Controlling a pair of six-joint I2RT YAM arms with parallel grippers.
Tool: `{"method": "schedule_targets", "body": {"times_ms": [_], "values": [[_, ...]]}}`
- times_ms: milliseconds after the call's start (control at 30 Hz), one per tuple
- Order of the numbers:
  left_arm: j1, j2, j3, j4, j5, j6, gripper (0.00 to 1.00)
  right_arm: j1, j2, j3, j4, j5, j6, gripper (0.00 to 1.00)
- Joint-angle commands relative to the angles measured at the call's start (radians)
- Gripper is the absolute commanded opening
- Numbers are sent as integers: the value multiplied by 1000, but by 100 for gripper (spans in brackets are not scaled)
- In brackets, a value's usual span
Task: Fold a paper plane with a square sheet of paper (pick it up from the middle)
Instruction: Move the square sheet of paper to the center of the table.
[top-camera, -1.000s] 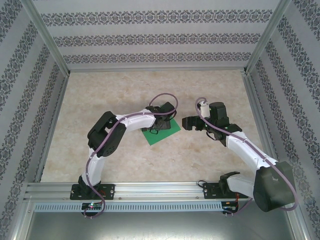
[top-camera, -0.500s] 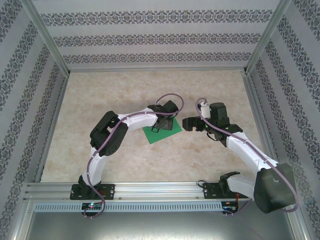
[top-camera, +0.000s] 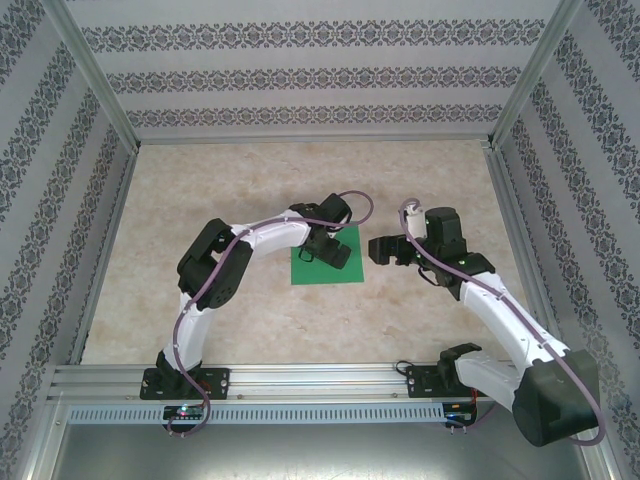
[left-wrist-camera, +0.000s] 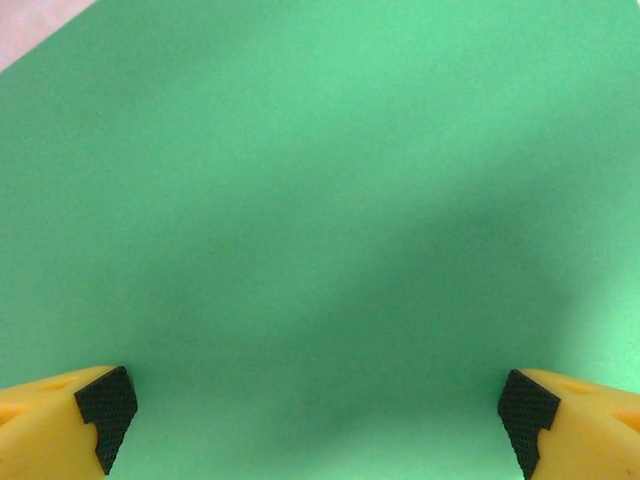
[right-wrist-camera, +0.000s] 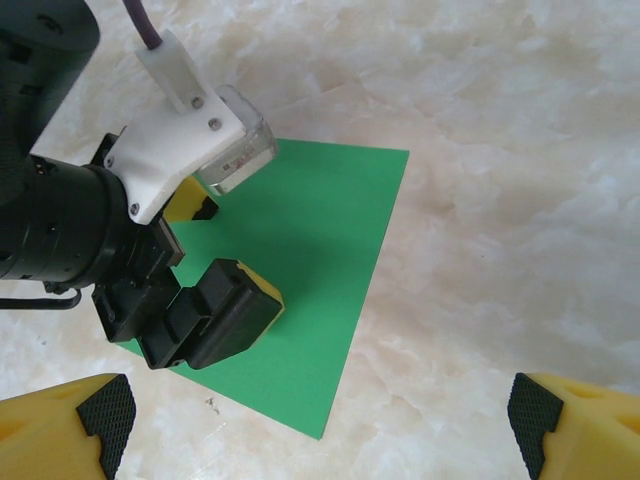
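Note:
The square sheet of paper (top-camera: 325, 268) is bright green and lies flat on the marble-patterned tabletop, its edges square to the table. My left gripper (top-camera: 326, 250) hovers low over the sheet's upper middle, open, its yellow, black-padded fingertips (left-wrist-camera: 105, 410) spread wide with only green paper (left-wrist-camera: 320, 220) between them. From the right wrist view the left gripper (right-wrist-camera: 215, 255) straddles the sheet (right-wrist-camera: 320, 250) with both fingers down near it. My right gripper (top-camera: 378, 250) is open just right of the sheet, facing it; its fingertips (right-wrist-camera: 108, 412) stand far apart above the bare tabletop.
Patterned walls and aluminium posts (top-camera: 100, 90) box in the table on three sides. A metal rail (top-camera: 320, 378) with both arm bases runs along the near edge. Bare tabletop (top-camera: 250, 185) extends behind and to both sides of the sheet.
The sheet has turned from a tilted diamond to square with the table. The left gripper turned with it over the sheet. The right gripper shifted slightly right.

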Motion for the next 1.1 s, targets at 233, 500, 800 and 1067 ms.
{"method": "schedule_targets", "body": {"times_ms": [233, 500, 800, 1067], "values": [[5, 25, -15, -80, 126, 47, 98, 30, -11, 12, -32, 2, 19, 98], [7, -117, 1, -102, 60, -41, 100, 80, 33, 65, -91, 61, 87, 98], [85, -421, -292, -56, 16, -114, 100, 270, 159, 154, -134, 272, 279, 98], [196, -631, -572, 100, 154, -156, 100, 437, 400, 299, -167, 446, 408, 98]]}}
